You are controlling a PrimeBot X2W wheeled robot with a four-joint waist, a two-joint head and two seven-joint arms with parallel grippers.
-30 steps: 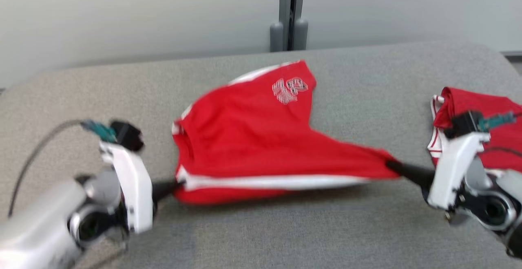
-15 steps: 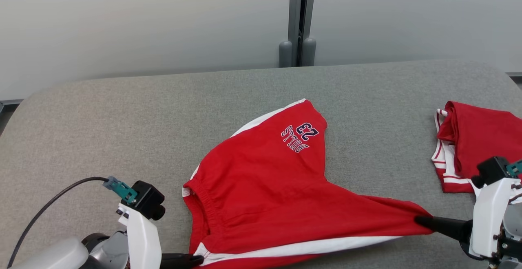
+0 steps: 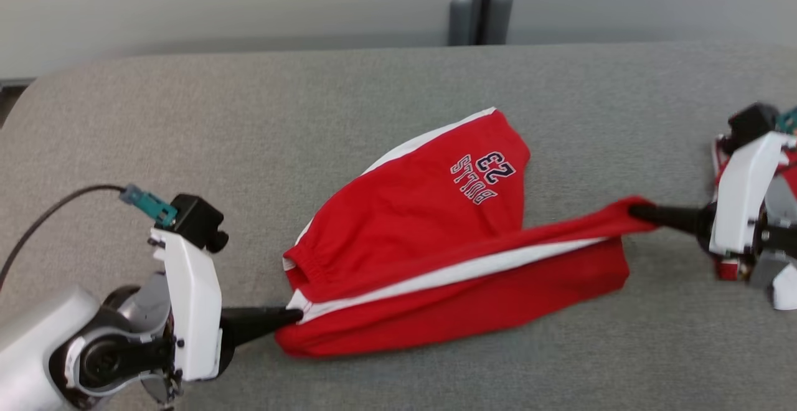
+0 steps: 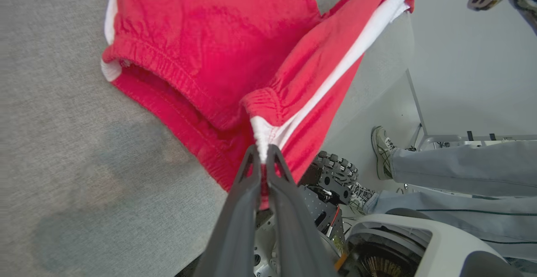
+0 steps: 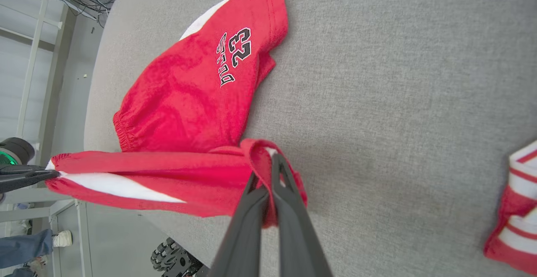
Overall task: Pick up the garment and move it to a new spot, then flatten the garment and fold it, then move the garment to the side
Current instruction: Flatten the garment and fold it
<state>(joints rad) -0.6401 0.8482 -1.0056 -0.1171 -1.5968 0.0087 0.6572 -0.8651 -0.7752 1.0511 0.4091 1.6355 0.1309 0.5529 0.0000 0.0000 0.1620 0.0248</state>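
Head view: a pair of red shorts [image 3: 436,236] with white side stripes and a "23" print lies near the middle of a grey padded table [image 3: 187,118], one leg flat on the table and the other pulled out into a taut band. The left gripper [image 3: 292,316], low at the table's left side, has its dark fingers pinched together on the waistband corner. The right gripper [image 3: 635,212], toward the table's right edge, is clamped tight on the hem end of the stretched leg.

Left wrist view: the left gripper [image 4: 262,149] has its two fingers closed together on the white stripe at the waistband, and the shorts [image 4: 209,37] spread up across the table [image 4: 63,142]. Past the table's edge stand a person's legs in pale jeans [image 4: 453,168] and a sports shoe [image 4: 381,151].

Right wrist view: the right gripper [image 5: 265,168] is closed on a bunched fold of red cloth lifted off the table [image 5: 398,79]. The shorts [image 5: 188,96] run from there to the left gripper [image 5: 50,174] at the table's far edge. A second red-and-white garment [image 5: 514,210] lies on the table's other side, well apart.
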